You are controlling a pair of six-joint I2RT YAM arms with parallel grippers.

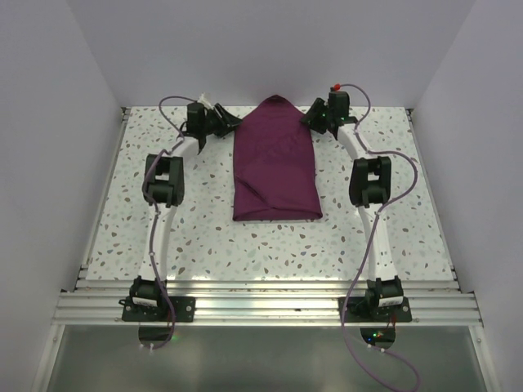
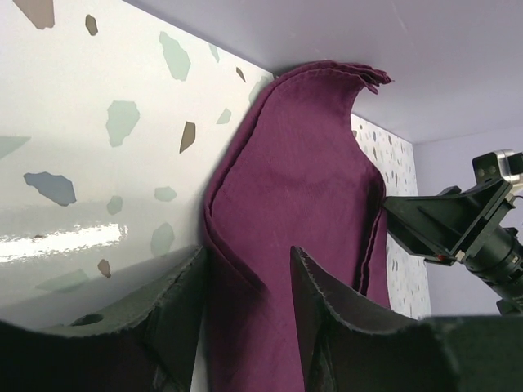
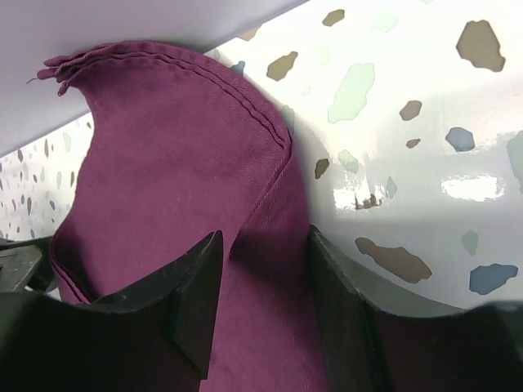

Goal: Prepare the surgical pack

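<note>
The surgical pack shows only as a plum-purple cloth (image 1: pixel 274 159), folded into a long bundle at the table's middle. Its far end rises to a point against the back wall, and anything under it is hidden. My left gripper (image 1: pixel 219 122) is at the bundle's far left corner. In the left wrist view its jaws (image 2: pixel 248 253) stand apart, straddling the cloth's folded left edge (image 2: pixel 225 212). My right gripper (image 1: pixel 315 118) is at the far right corner. Its jaws (image 3: pixel 265 237) are likewise apart around the cloth's stitched right edge (image 3: pixel 274 184).
The speckled white table (image 1: pixel 188 237) is walled at the back and both sides. The back wall is just beyond both grippers. The right gripper's black fingers (image 2: pixel 445 224) appear across the cloth in the left wrist view. Aluminium rails (image 1: pixel 261 302) run along the near edge.
</note>
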